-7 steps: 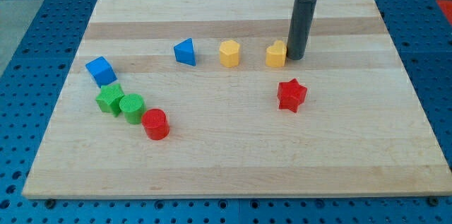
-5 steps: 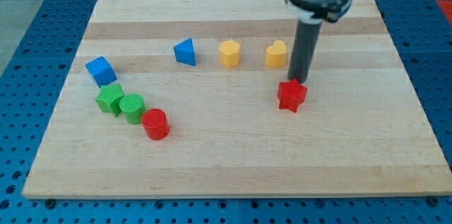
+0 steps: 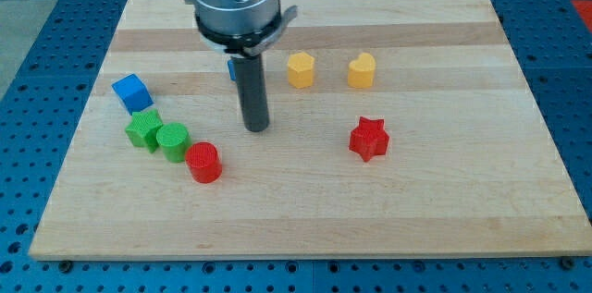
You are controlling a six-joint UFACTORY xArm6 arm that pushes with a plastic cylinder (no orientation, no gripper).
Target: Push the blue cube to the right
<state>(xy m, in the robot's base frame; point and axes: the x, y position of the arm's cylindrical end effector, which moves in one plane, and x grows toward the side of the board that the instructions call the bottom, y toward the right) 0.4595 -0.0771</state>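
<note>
While the rod stands upright from the arm's grey housing [image 3: 232,2] at the view's top, my tip [image 3: 256,129] rests on bare board [image 3: 444,210], touching no block, above and to the right of the red cylinder [image 3: 203,162] and well right of the blue cube [image 3: 131,92]. That cube sits near the board's left edge, just above the green star [image 3: 142,129] and green cylinder [image 3: 172,140]. Behind the rod a second blue block [image 3: 231,68] is mostly hidden; two yellow blocks [image 3: 300,68] [image 3: 362,69] lie to its right, the red star [image 3: 368,139] lower right.
</note>
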